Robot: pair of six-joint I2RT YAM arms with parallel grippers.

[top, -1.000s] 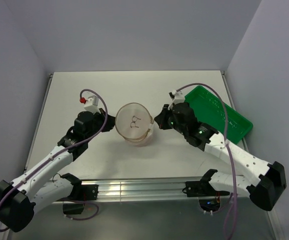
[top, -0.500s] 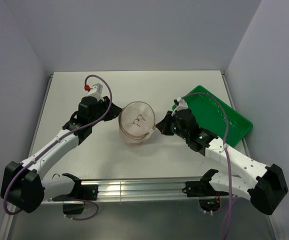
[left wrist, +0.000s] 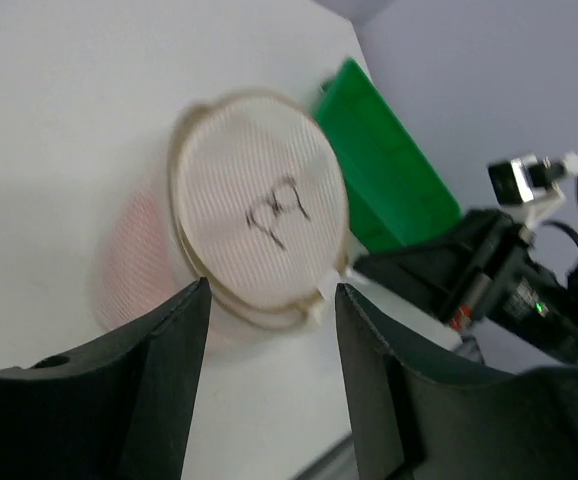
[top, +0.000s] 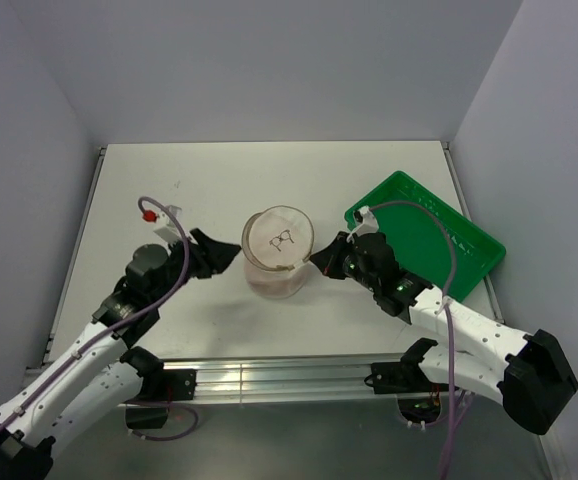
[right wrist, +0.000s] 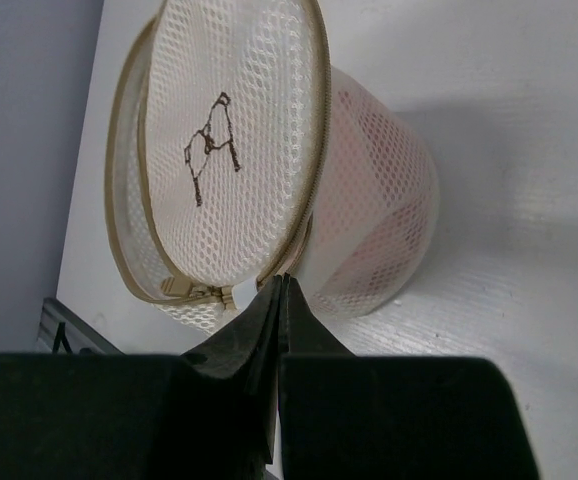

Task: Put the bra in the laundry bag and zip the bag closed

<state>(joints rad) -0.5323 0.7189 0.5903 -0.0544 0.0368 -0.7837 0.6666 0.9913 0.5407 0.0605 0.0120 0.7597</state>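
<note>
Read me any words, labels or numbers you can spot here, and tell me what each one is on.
No readable words or numbers anywhere.
Dark line drawing on the lid of the round translucent mesh laundry bag: a sketch, not letters.
Green rectangular plastic tray: no marking legible.

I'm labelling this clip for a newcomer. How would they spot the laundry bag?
On the white table, look near the middle, just left of the green tray. The laundry bag is the only round mesh case, with a dark mark on its top disc and pink showing inside.
</note>
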